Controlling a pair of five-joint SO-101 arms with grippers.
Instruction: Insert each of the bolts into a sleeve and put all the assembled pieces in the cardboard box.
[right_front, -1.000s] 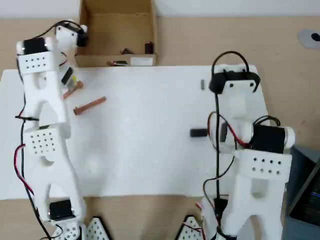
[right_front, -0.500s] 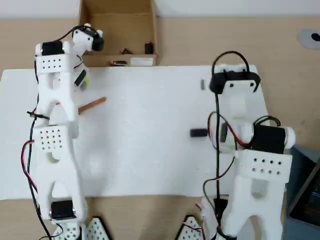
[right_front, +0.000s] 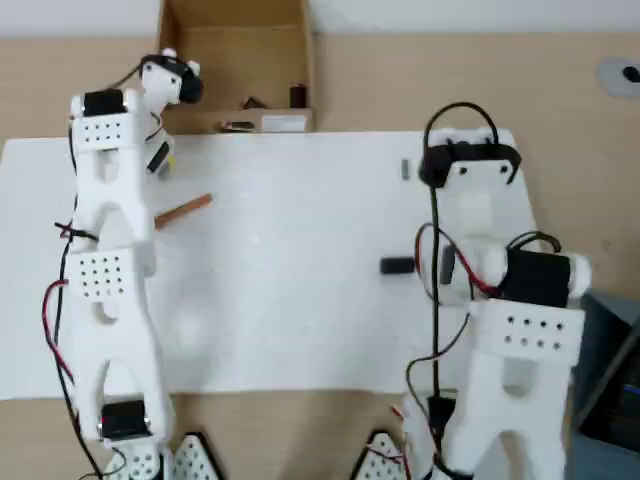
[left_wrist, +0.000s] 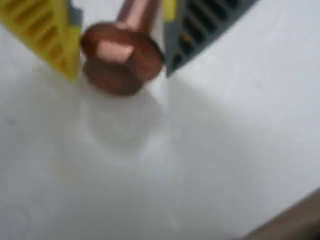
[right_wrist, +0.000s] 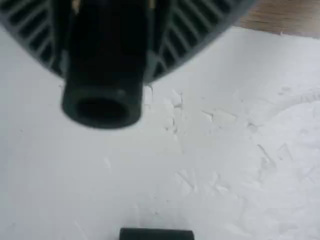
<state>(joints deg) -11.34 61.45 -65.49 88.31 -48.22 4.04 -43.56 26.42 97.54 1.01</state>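
The task is judged partly done at most. The left gripper (left_wrist: 117, 32) is closed on a copper bolt (left_wrist: 121, 57), held by its shank with the head hanging just above the white mat (right_front: 300, 300), near the far left corner. The right gripper (right_wrist: 107, 30) is clamped around a black sleeve (right_wrist: 102, 92), its open bore facing outward, above the mat toward the far right corner. These 2 parts are well apart and not yet joined. A second bolt (right_front: 184, 210) lies loose near the mat's left edge, and a second sleeve (right_front: 397, 265) lies toward the right edge, so at least 2 assemblies are left to be made and boxed.

In the cardboard box (right_front: 180, 70), beyond the mat's far edge, a few dark pieces (right_front: 297, 95) are seen, but whether they are finished assemblies cannot be told. In the high view both held parts are hidden under the arms. A small grey item (right_front: 405, 168) near the far edge cannot be identified.
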